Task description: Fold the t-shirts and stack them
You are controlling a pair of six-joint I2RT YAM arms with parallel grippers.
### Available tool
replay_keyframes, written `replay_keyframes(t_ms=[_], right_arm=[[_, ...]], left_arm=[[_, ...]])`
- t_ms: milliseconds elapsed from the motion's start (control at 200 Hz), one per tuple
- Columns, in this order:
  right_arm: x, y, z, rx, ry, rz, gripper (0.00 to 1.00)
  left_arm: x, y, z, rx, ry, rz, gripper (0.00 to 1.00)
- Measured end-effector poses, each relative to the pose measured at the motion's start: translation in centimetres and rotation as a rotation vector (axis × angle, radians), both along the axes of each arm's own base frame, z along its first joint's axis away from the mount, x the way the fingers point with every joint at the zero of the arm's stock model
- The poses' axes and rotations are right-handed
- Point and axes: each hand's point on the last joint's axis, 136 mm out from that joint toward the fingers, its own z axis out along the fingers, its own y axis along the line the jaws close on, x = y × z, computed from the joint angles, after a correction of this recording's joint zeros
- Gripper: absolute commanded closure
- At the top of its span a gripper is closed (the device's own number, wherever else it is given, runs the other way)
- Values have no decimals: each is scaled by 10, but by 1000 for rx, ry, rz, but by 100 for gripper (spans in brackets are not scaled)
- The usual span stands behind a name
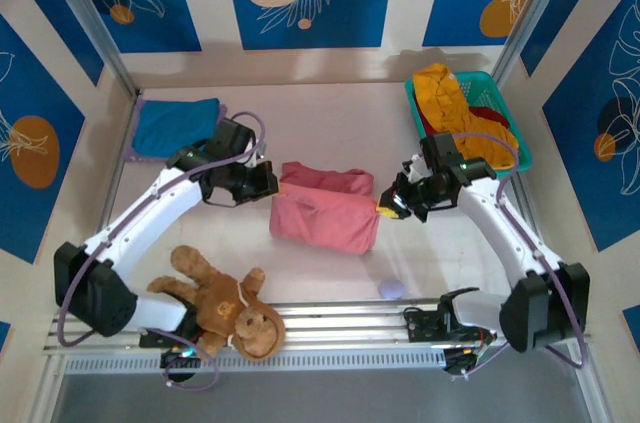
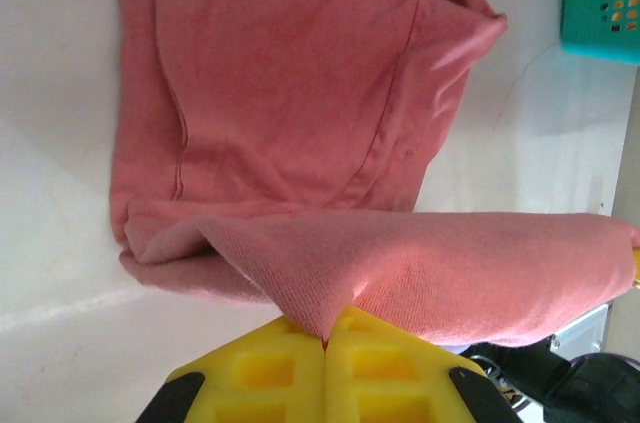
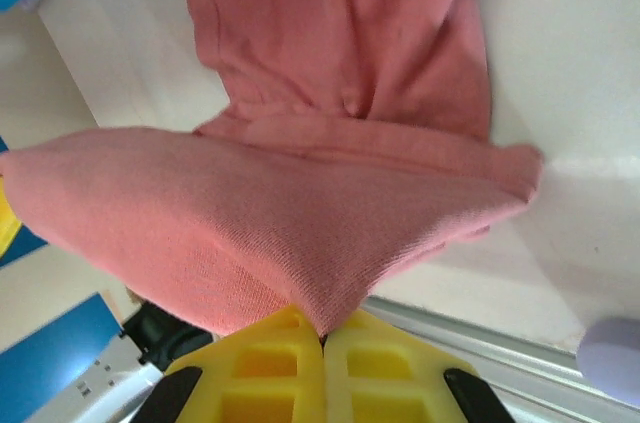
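While the left gripper (image 1: 272, 186) and right gripper (image 1: 384, 209) each clamp a corner, the pink shirt (image 1: 325, 215) stretches between them, partly on the table (image 1: 330, 123).

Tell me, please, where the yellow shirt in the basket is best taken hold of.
Likely the bunched hump of the yellow shirt at the far left corner of the basket, coming from straight above. It stands proud of the rim, while the rest lies lower inside the walls.
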Motion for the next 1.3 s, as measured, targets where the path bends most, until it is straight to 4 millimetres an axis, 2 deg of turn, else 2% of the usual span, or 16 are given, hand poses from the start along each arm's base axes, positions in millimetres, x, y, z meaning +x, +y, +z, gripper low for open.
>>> replay_keyframes(t_ms=[170,305,355,405,440,490,560,630,680,820,960,1040,1130,1301], right_arm=[[53,-3,-11,23,3,-3,100],[105,-3,-28,31,8,-1,100],[126,-3,-37,33,11,5,89],[144,-2,-46,32,16,4,73],[155,-2,-52,30,14,9,63],[167,-1,-61,28,18,14,55],[176,-1,-67,17,13,23,53],[178,-3,-64,1,7,27,52],[178,-3,-58,-7,-8,32,52],[166,0,-35,-20,-55,50,52],[140,18,-25,-10,-68,92,52],[128,31,-33,3,-44,114,53],[118,44,-52,12,7,135,53],[111,57,-99,0,100,154,53]], left_arm=[[38,1,-11,-1,19,-1,100],[75,3,-35,15,52,-8,100],[90,3,-50,24,68,-15,99],[106,2,-63,23,87,-22,76],[116,1,-73,23,97,-31,71],[133,0,-90,23,114,-39,64],[154,1,-110,27,130,-36,60],[169,5,-122,26,137,-29,55],[175,9,-123,25,134,-20,55],[187,13,-104,7,81,-6,54],[178,6,-85,-21,47,-5,53],[164,-3,-81,-34,45,-14,52],[150,-20,-87,-42,60,-40,52],[131,-40,-125,-24,127,-79,51]])
